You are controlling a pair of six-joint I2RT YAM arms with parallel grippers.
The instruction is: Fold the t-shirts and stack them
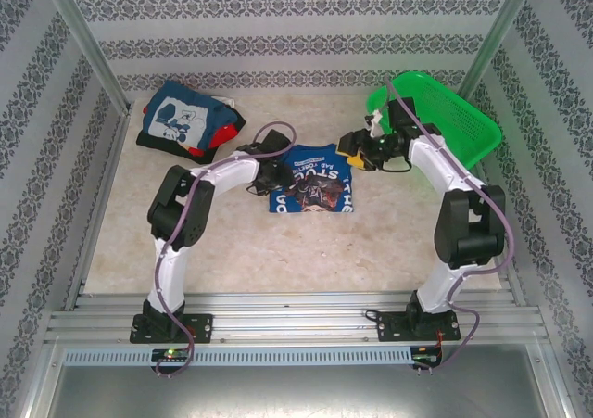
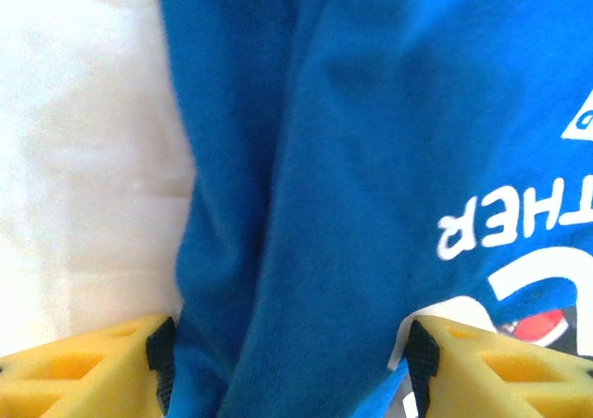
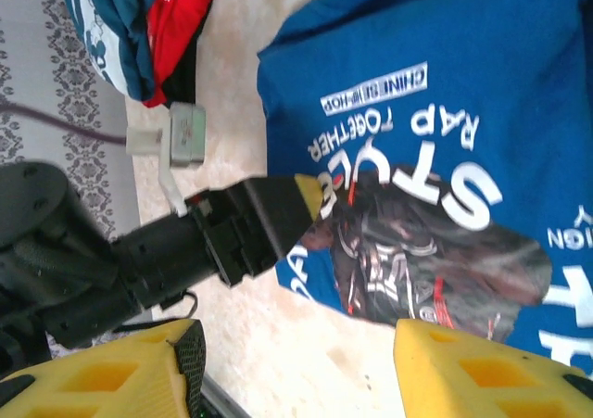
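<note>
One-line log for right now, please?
left gripper: open, over left edge of royal-blue shirt | right gripper: open, near it | shirt stack: far left

Lab robot cell: aluminium frame (image 1: 88, 47), patterned walls (image 1: 296, 29), marble-look table (image 1: 278, 251).

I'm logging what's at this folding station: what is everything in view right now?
royal-blue t-shirt: one, blue with a dark print and white lettering, folded at the table's centre.
shirt pile: one heap, navy with a white graphic on top, red and black beneath, far-left corner.
mesh basket: one, green, far-right corner.
table: one, pale marbled.
left gripper: yellow fingers, open, astride the blue t-shirt's left edge.
right gripper: yellow fingers, open, by the blue t-shirt's far-right corner.
</note>
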